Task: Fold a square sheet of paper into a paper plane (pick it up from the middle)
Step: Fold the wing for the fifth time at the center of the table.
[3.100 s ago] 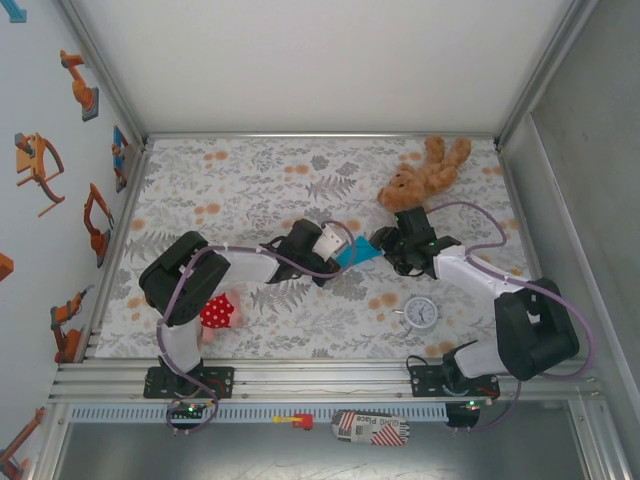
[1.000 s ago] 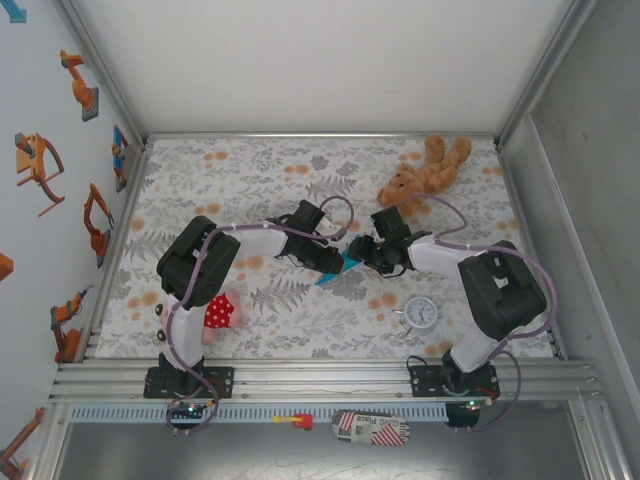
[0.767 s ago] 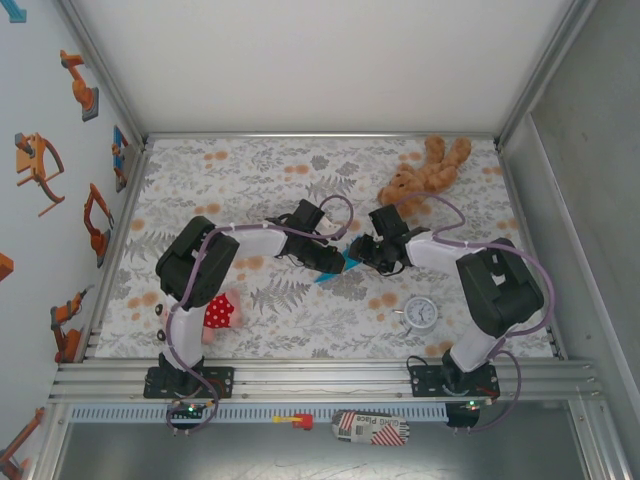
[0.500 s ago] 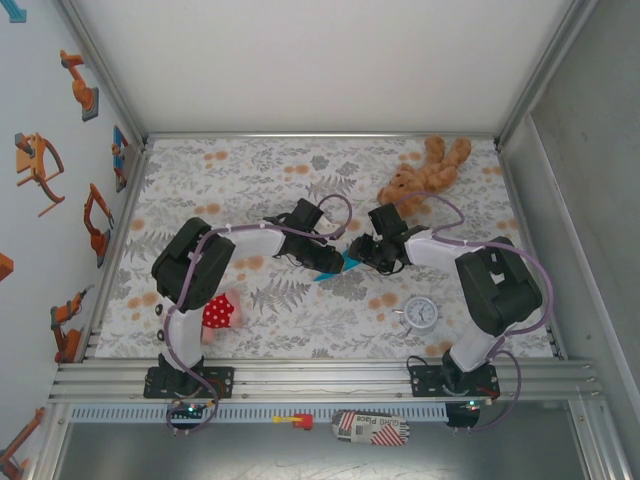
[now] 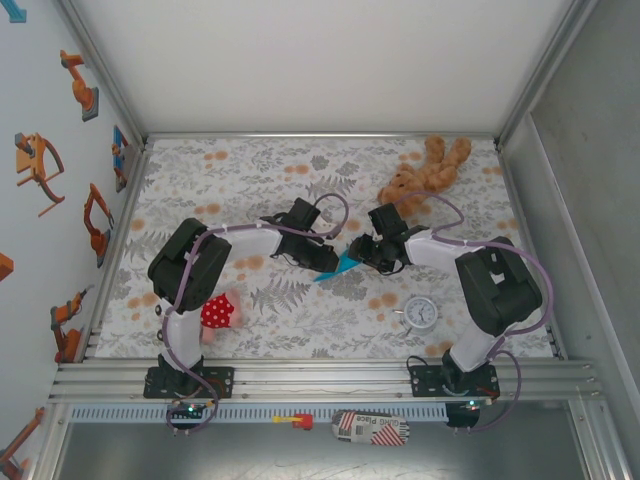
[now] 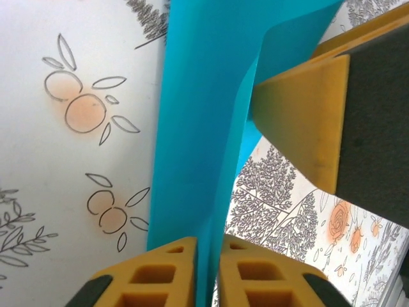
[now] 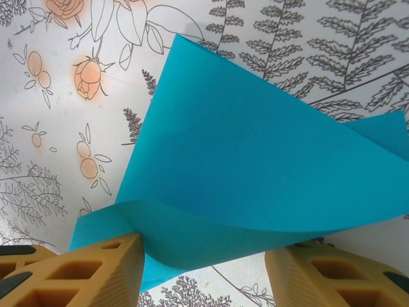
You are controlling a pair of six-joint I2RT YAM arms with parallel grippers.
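The turquoise sheet of paper (image 5: pixel 343 266) is folded into a narrow angular shape and held just above the floral table, between the two grippers. My left gripper (image 5: pixel 325 258) is shut on it. In the left wrist view the paper (image 6: pixel 204 128) runs up from between the yellow fingertips (image 6: pixel 167 262) of that gripper (image 6: pixel 209 246). My right gripper (image 5: pixel 362 252) meets the paper from the right and stands open. In the right wrist view a bowed flap of the paper (image 7: pixel 255 160) spans the gap of this gripper (image 7: pixel 204 256) and rests against its left finger (image 7: pixel 108 268).
A brown teddy bear (image 5: pixel 425 172) lies at the back right. A small round white clock (image 5: pixel 420 312) sits near the right arm's base. A red polka-dot object (image 5: pixel 217 312) lies by the left arm. Metal frame rails border the table.
Both grippers stay at the paper in the middle. The left arm's elbow has drifted a little to the left. The paper's lower tip has barely shifted.
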